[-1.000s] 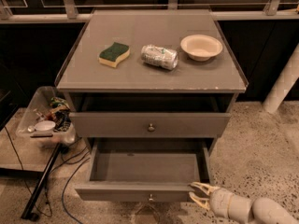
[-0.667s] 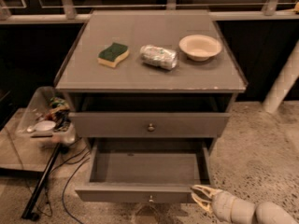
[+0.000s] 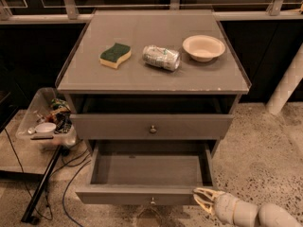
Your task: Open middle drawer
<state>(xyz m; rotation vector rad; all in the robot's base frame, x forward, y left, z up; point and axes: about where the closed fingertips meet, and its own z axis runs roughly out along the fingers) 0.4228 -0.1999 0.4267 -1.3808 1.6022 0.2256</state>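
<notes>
The middle drawer is pulled far out and its grey inside is bare. Its flat front faces me with a small round metal knob at the centre. My gripper is low at the right end of that front, just beside its corner and well right of the knob, with nothing seen in it. The pale arm runs off to the bottom right. Above, the taller-fronted drawer with its own knob stands nearly shut. The lowest drawer is hidden under the open one.
On the cabinet top lie a green and yellow sponge, a crushed can and a cream bowl. A clear bin of clutter stands at the left, with cables on the floor. A white post stands at the right.
My gripper has opened partway at the drawer front's right end. The middle drawer stays pulled out as before.
</notes>
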